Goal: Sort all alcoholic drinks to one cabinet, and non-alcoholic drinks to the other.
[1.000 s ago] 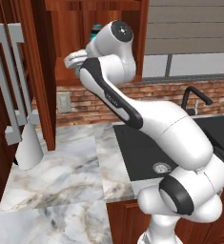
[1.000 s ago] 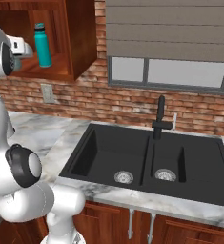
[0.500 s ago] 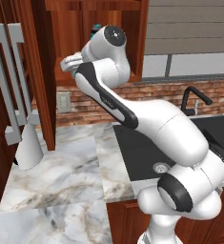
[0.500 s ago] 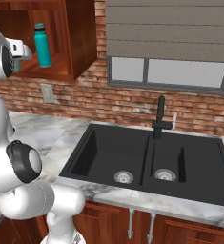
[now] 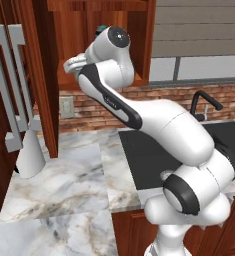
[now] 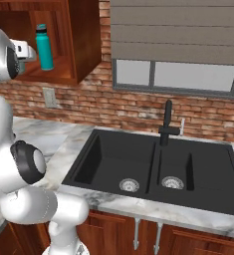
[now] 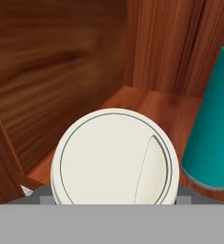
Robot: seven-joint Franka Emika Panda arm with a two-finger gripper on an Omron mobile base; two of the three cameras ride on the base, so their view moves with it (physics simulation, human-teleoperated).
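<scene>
A white round lid of the pale green cup [image 7: 116, 157] sits right at my gripper [image 7: 111, 196], whose jaws are shut on the cup's sides. Just to its right in the hand view stands the slim teal bottle [image 7: 213, 124] on the shelf floor [image 7: 147, 102] of the narrower wooden cabinet [image 6: 83, 40]. From the right base view the teal bottle [image 6: 45, 47] stands upright in that cabinet, with my gripper [image 6: 26, 51] reaching in beside it from the left. In the left base view the hand [image 5: 73, 62] is in the cabinet opening [image 5: 144, 45].
An open cabinet door [image 5: 44, 75] hangs left of my arm. Grey handles [image 5: 9, 90] are on the cabinet doors at the far left, and a white cone-shaped thing [image 5: 30, 155] stands on the marble counter [image 5: 64, 190]. A black double sink [image 6: 138, 159] with a black faucet [image 6: 167, 122] lies to the right.
My arm's upper part has risen and shifted slightly while the hand stays in the cabinet. The teal bottle has not moved.
</scene>
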